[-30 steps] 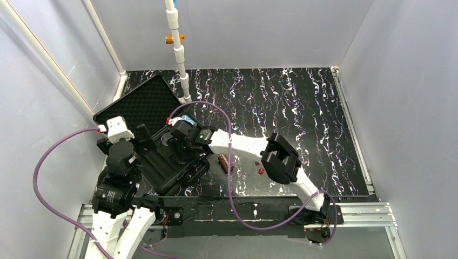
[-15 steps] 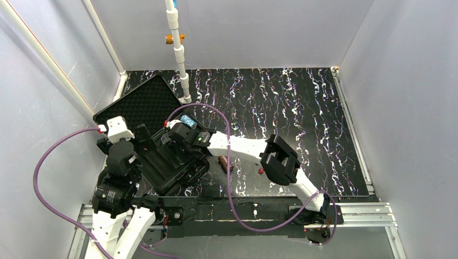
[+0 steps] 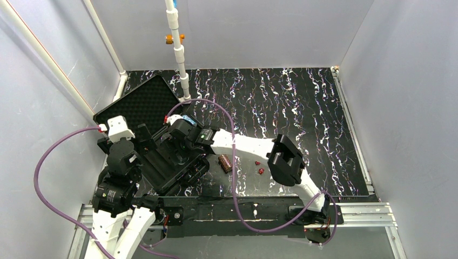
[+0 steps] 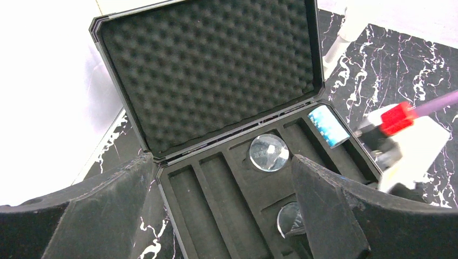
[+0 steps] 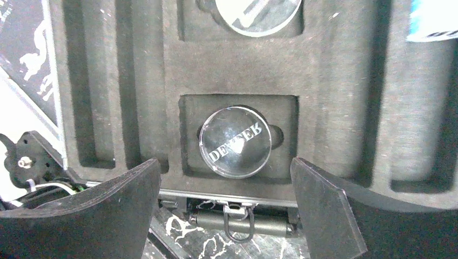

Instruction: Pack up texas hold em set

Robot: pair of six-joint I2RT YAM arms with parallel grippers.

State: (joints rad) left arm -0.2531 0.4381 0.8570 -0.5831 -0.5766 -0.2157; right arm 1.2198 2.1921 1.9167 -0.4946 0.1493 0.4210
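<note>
Texas hold em set: its black rectangular hard case (image 3: 141, 102) with foam lining lies open at the near left of the black marbled table (image 3: 302, 108). The right gripper (image 5: 224, 162) hangs over the tray with its jaws apart, holding nothing. A clear round disc (image 5: 235, 142) lies in a foam pocket under it. The left gripper (image 4: 221, 162) is spread wide and empty. A short brown chip stack (image 3: 224, 163) and two tiny red dice (image 3: 261, 170) lie on the table, right of the case.
</note>
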